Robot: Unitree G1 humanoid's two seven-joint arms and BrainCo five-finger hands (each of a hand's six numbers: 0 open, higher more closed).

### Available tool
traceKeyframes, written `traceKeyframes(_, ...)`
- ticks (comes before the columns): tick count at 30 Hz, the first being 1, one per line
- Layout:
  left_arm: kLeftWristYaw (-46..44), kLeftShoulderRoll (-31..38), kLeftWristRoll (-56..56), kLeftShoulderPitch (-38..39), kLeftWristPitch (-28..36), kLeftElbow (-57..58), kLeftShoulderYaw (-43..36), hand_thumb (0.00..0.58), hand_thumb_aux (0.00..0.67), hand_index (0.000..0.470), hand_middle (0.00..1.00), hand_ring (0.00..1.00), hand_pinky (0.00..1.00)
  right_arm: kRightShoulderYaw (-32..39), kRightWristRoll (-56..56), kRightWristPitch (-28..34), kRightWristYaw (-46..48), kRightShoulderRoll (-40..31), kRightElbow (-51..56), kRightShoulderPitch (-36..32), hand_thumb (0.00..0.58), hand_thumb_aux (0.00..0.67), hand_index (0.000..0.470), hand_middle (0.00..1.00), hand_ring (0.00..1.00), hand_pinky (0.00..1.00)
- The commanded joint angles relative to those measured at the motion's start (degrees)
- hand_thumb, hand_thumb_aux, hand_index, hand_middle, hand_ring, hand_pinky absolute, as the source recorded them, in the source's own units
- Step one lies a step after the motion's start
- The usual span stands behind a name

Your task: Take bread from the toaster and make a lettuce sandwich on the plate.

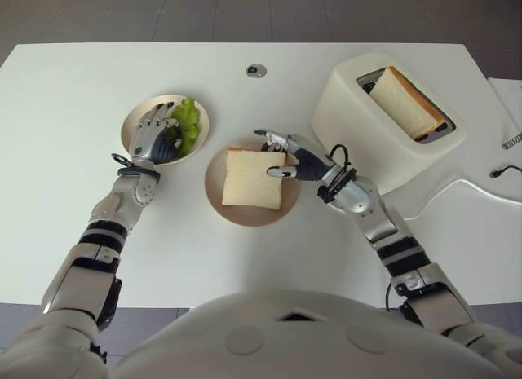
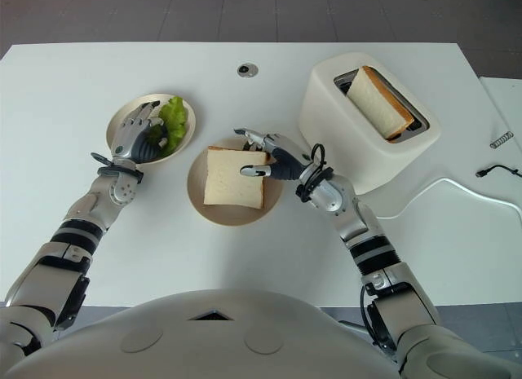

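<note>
A slice of bread (image 1: 253,177) lies flat on the tan plate (image 1: 216,193) at the table's middle. My right hand (image 1: 287,156) hovers at the slice's right edge, fingers spread and uncurled, holding nothing. A second slice (image 1: 405,103) stands tilted in the slot of the white toaster (image 1: 355,126) at the right. A green lettuce leaf (image 1: 188,122) lies in a tan bowl (image 1: 139,118) at the left. My left hand (image 1: 154,136) is over that bowl, its fingers spread at the lettuce's left side.
A small round metal fitting (image 1: 256,70) is set into the table at the back. The toaster's white cable (image 1: 457,186) runs across the right side, with a black plug end (image 1: 499,172) and a metal spring (image 1: 512,140) near the right edge.
</note>
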Motion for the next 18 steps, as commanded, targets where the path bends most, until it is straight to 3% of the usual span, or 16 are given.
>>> traceKeyframes(1,-0.74,1.15,-2.01,2.34,-0.85,-5.07,1.15,0.580,0.670,0.470,0.00,0.00,0.00,-3.53,1.60,-0.87,-2.77,0.51,-2.46,-0.88,0.000,0.000,0.000,0.00,0.00,0.00)
traceKeyframes(8,-3.67,2.26,-0.18,3.92,3.34,-7.09,0.71,0.580,0.670,0.470,0.00,0.00,0.00,-6.14,2.48,-2.11,-5.36,1.87,-3.99,-1.00,0.000,0.000,0.000,0.00,0.00,0.00)
traceKeyframes(9,-3.35,2.33,0.86,3.23,4.55,-5.02,0.08,0.573,0.599,0.420,0.00,0.00,0.00,-6.13,2.60,-2.19,-5.30,1.99,-4.09,-0.97,0.000,0.000,0.000,0.00,0.00,0.00)
traceKeyframes(10,-3.03,2.29,1.65,2.64,5.59,-3.31,-0.39,0.454,0.357,0.251,0.00,0.00,0.00,-6.01,2.68,-2.21,-5.11,2.09,-3.93,-1.01,0.000,0.000,0.000,0.00,0.00,0.00)
traceKeyframes(11,-2.51,2.19,2.19,2.04,6.40,-1.81,-0.84,0.136,0.084,0.059,0.00,0.00,0.00,-5.87,2.41,-2.36,-5.15,2.14,-3.40,-1.09,0.000,0.000,0.000,0.00,0.00,0.00)
traceKeyframes(12,-2.01,2.10,2.58,1.45,7.00,-0.48,-1.29,0.009,0.005,0.004,0.00,0.00,0.00,-5.70,2.11,-2.45,-5.16,2.15,-2.96,-1.14,0.000,0.000,0.000,0.00,0.00,0.00)
traceKeyframes(18,-0.10,1.98,2.81,-0.81,7.70,4.43,-2.93,0.009,0.005,0.004,0.00,0.00,0.00,-4.90,1.77,-2.91,-4.91,2.19,-1.89,-1.07,0.000,0.000,0.000,0.00,0.00,0.00)
